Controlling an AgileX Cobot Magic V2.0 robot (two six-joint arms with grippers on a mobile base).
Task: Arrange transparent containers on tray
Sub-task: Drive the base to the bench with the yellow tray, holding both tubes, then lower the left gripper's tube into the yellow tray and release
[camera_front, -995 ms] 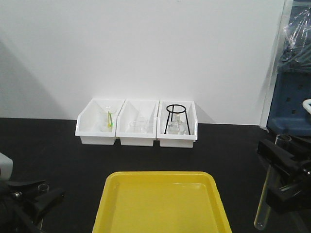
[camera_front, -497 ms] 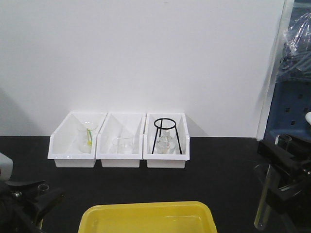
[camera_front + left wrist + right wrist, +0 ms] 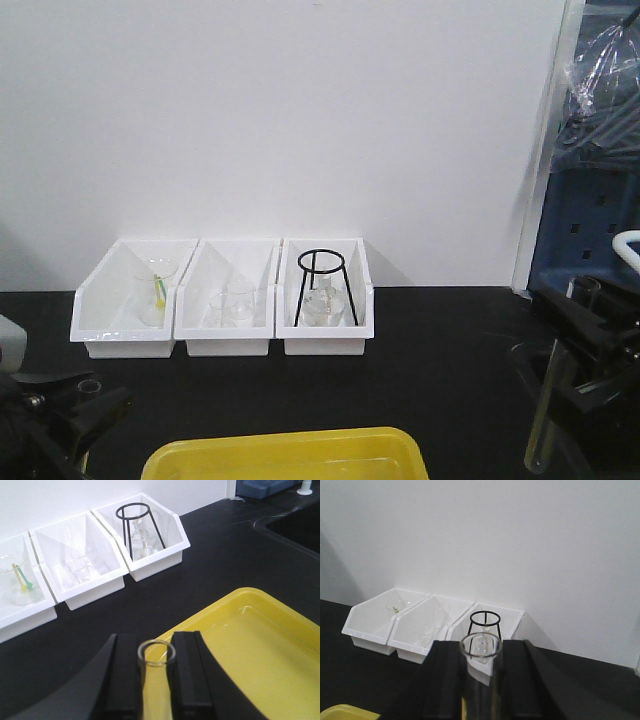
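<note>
My left gripper (image 3: 156,652) is shut on a clear test tube (image 3: 156,667), whose open rim stands between the black fingers just off the near left edge of the yellow tray (image 3: 260,645). In the front view that gripper (image 3: 85,405) sits at the lower left, with the tube's rim (image 3: 89,386) showing. My right gripper (image 3: 481,652) is shut on a second clear test tube (image 3: 481,680). In the front view this tube (image 3: 552,400) hangs upright at the right, beside the tray (image 3: 285,455).
Three white bins (image 3: 222,297) stand in a row against the back wall; they hold small beakers, a green stick and a black wire tripod (image 3: 322,287). A blue crate (image 3: 585,225) stands at the far right. The tabletop is black.
The front view has shifted: the white bins have slid left and down in the frame, and less of the yellow tray shows at the bottom. Both grippers keep their tubes.
</note>
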